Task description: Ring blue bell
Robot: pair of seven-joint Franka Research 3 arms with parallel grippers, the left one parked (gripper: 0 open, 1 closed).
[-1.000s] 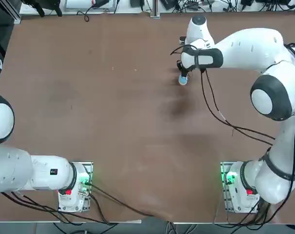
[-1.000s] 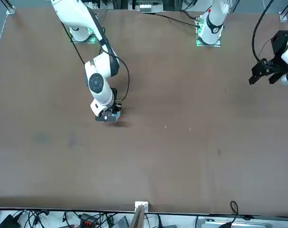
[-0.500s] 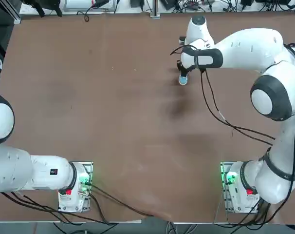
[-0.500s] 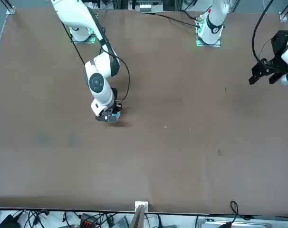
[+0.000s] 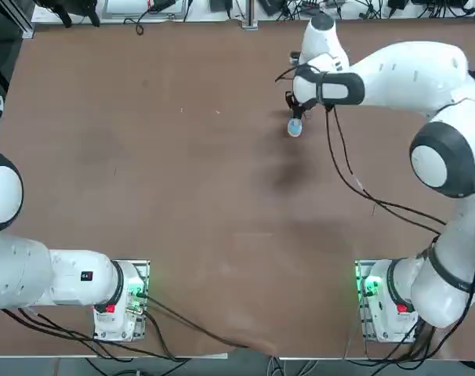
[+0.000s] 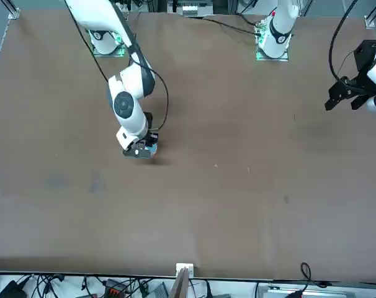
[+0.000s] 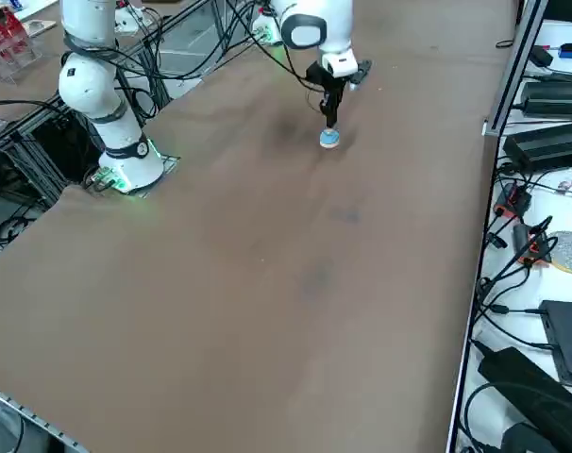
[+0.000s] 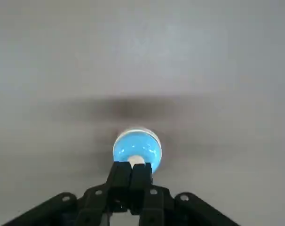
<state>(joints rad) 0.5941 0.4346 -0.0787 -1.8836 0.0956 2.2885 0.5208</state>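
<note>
Blue dome, top view: blue bell (image 5: 295, 129) on the brown table (image 5: 183, 180), upper half, a little right of centre, just below the right gripper (image 5: 293, 117).
Front view: bell (image 6: 150, 149) mostly hidden under the gripper (image 6: 140, 151); contact not readable.
Right side view: gripper (image 7: 329, 123) pointing straight down, tips just above the bell (image 7: 329, 140); sits upright, knob up.
Right wrist view: jaws pressed together, holding nothing, tips at the whitish knob of the bell (image 8: 137, 149).
Axis: round, no long axis; vertical only.
Risk: off-centre press likely to slide or tip so small a bell; glancing off the dome, no ring.
</note>
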